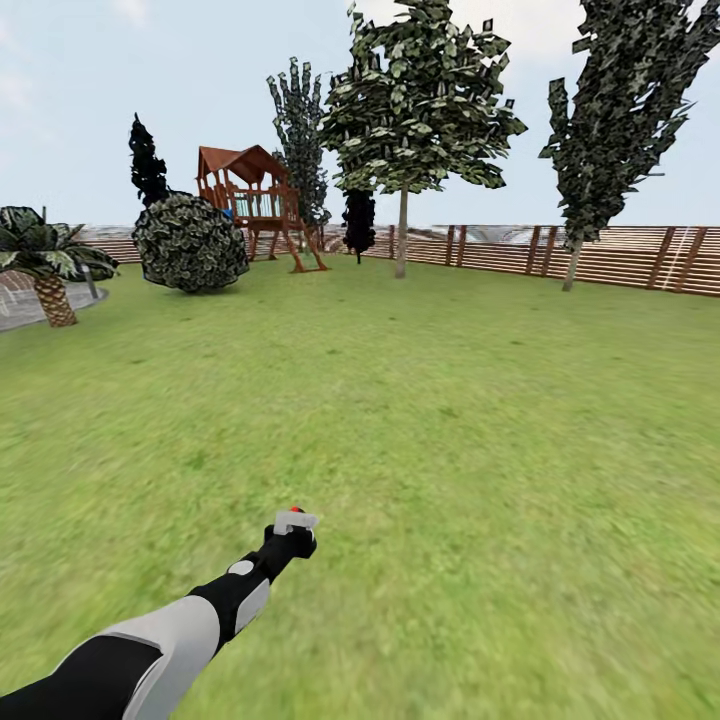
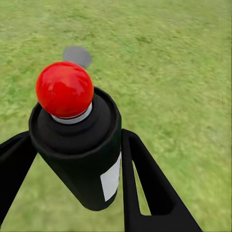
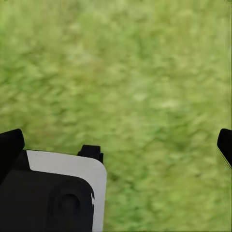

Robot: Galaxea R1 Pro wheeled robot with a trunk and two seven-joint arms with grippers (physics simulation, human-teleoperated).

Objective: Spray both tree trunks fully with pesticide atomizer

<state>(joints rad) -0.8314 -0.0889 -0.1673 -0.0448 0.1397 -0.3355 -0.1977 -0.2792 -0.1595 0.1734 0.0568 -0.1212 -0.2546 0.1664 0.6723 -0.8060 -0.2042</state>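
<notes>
My left gripper [image 1: 293, 530] is held out low over the grass floor [image 1: 450, 420], shut on the pesticide atomizer [image 1: 296, 512]. In the left wrist view, the atomizer [image 2: 77, 150] is a black bottle with a red top and a white label. It sits upright between the two black fingers [image 2: 145, 179] of the left gripper [image 2: 76, 142]. Far ahead by the fence stands a tree with a bare grey-brown trunk [image 1: 402, 235]. A second tree's trunk [image 1: 573, 265] rises further right. My right gripper [image 3: 117, 145] hangs open over grass, empty.
A brown slat fence [image 1: 620, 258] bounds the lawn at the back. A wooden playset [image 1: 250, 200], a round bush [image 1: 190, 243] and dark narrow trees [image 1: 300, 130] stand at the back left. A palm [image 1: 45, 265] and a grey patio edge [image 1: 15, 305] lie far left.
</notes>
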